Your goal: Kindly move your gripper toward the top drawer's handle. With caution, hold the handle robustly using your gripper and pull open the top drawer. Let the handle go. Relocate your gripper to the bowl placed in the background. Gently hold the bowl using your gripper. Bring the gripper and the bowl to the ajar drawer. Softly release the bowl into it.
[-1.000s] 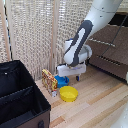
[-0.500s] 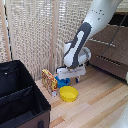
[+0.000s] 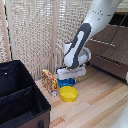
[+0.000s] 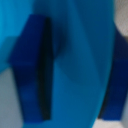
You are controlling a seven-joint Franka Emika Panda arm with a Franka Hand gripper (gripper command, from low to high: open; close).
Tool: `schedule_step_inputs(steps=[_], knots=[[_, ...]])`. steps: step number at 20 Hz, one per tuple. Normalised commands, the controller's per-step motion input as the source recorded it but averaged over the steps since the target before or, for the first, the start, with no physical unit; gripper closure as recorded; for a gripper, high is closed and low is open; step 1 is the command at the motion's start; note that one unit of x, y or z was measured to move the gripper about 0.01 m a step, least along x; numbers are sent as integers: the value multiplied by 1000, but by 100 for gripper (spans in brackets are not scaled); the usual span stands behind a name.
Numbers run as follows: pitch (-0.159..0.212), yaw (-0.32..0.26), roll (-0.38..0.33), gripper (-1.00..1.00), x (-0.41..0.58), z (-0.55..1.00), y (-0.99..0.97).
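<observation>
The blue bowl (image 3: 68, 82) sits on the wooden floor, just behind the yellow bowl (image 3: 68, 93). My gripper (image 3: 68, 78) hangs directly over the blue bowl with its white block almost touching it. In the wrist view the bowl (image 4: 75, 60) fills the picture. The two dark fingers (image 4: 31, 65) stand on either side of its blue surface, and the gripper is closing. The grey-brown dresser (image 3: 111, 54) stands at the exterior view's right. Its top drawer (image 3: 119, 30) is partly behind the arm. The handle shows as a pale bar.
A large black box (image 3: 20, 97) fills the exterior view's lower left. A patterned carton (image 3: 49, 80) stands beside the bowls. A reed-screen wall (image 3: 35, 35) runs behind them.
The gripper has sunk a little closer onto the blue bowl. Neither bowl has moved.
</observation>
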Motion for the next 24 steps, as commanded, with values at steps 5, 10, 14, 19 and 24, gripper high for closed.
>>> schedule_step_inputs(steps=[5,10,14,19,24], knots=[[-147,-100,62,100,137,503,-18],[-145,-167,17,100,173,598,15],[-91,-144,41,100,179,716,61],[-71,-158,32,100,87,693,226],[-41,-112,14,100,-84,543,491]])
